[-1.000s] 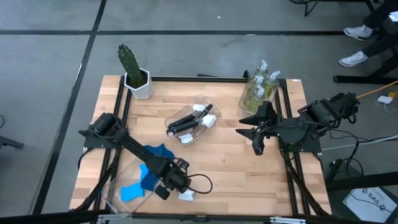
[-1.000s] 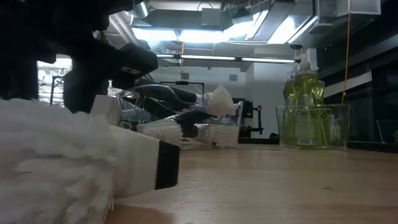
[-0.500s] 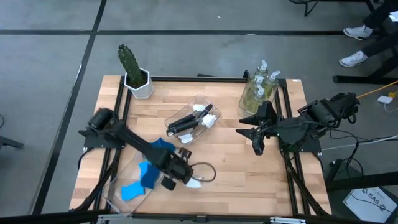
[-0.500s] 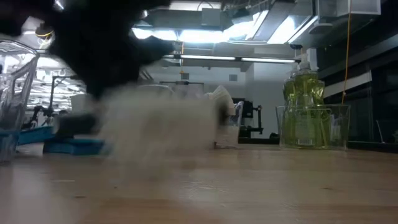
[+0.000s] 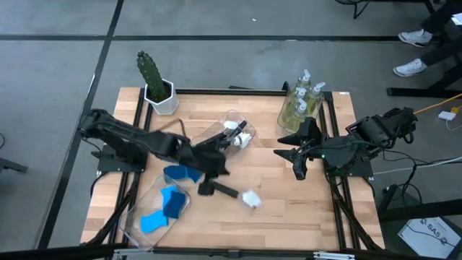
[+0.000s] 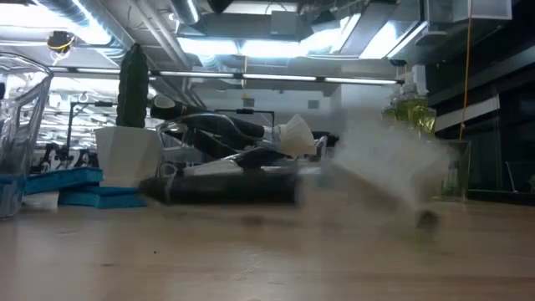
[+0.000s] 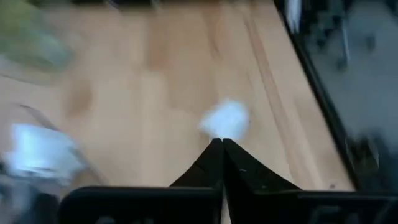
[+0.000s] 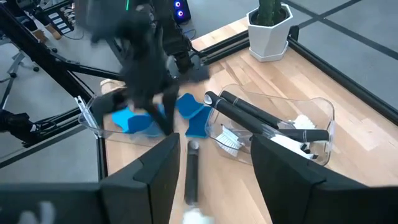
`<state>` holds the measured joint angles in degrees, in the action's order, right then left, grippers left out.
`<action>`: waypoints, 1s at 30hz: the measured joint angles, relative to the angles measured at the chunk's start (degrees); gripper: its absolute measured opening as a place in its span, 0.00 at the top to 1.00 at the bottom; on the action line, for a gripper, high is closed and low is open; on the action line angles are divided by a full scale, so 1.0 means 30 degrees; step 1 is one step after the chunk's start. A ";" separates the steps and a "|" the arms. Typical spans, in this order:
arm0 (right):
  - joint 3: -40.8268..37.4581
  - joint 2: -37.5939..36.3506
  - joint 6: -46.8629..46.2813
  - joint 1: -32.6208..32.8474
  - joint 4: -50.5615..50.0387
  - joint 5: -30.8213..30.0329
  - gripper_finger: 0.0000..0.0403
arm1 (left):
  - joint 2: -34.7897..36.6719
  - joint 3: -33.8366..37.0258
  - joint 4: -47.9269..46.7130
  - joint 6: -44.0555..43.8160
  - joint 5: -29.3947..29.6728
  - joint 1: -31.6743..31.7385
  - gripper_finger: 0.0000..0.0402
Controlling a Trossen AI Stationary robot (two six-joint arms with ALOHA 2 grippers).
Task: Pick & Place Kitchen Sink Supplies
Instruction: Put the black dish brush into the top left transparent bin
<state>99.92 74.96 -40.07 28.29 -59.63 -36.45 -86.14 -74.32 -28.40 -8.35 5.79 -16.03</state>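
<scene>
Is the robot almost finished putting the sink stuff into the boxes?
Nearly. Soap bottles stand in their bin, blue sponges lie in another, and brushes fill the middle bin. One dish brush lies loose on the table. The left tool is shut and empty beside it; the right tool waits open. That brush and two blue sponges outside their bin are what's left.

Overhead camera sees the whole table point(image 5: 289, 209); low camera skims it; 2 wrist cameras look close.

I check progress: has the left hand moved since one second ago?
Yes. The left hand has moved away from the table's front edge toward the bin of dish brushes, leaving one dish brush on the wood.
</scene>
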 joint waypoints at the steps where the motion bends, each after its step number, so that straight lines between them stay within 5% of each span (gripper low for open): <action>1: 0.0000 0.0000 -0.0003 0.0000 0.0005 0.0000 0.51 | 0.0386 -0.0025 0.0376 -0.0355 0.0274 0.0301 0.99; 6: 0.0000 0.0000 -0.0010 0.0000 0.0007 0.0000 0.51 | 0.1547 -0.0036 0.0532 -0.1541 0.0754 0.1641 1.00; 9: 0.0000 0.0000 -0.0017 0.0000 0.0007 0.0000 0.51 | 0.1580 -0.0036 0.0783 -0.1620 -0.1302 0.2151 1.00; 16: 0.0000 0.0000 -0.0012 0.0000 -0.0025 0.0000 0.51 | -0.0441 -0.0036 0.1932 -0.0395 -0.2285 0.1501 0.98; 30: 0.0000 0.0618 -0.1831 0.0000 -0.2346 -0.0018 0.51 | -0.5461 -0.0036 0.3021 0.0127 -0.2492 0.0610 0.63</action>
<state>99.92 76.81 -45.56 28.29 -66.67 -36.50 -102.52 -74.43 -19.33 -7.97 -1.68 -14.20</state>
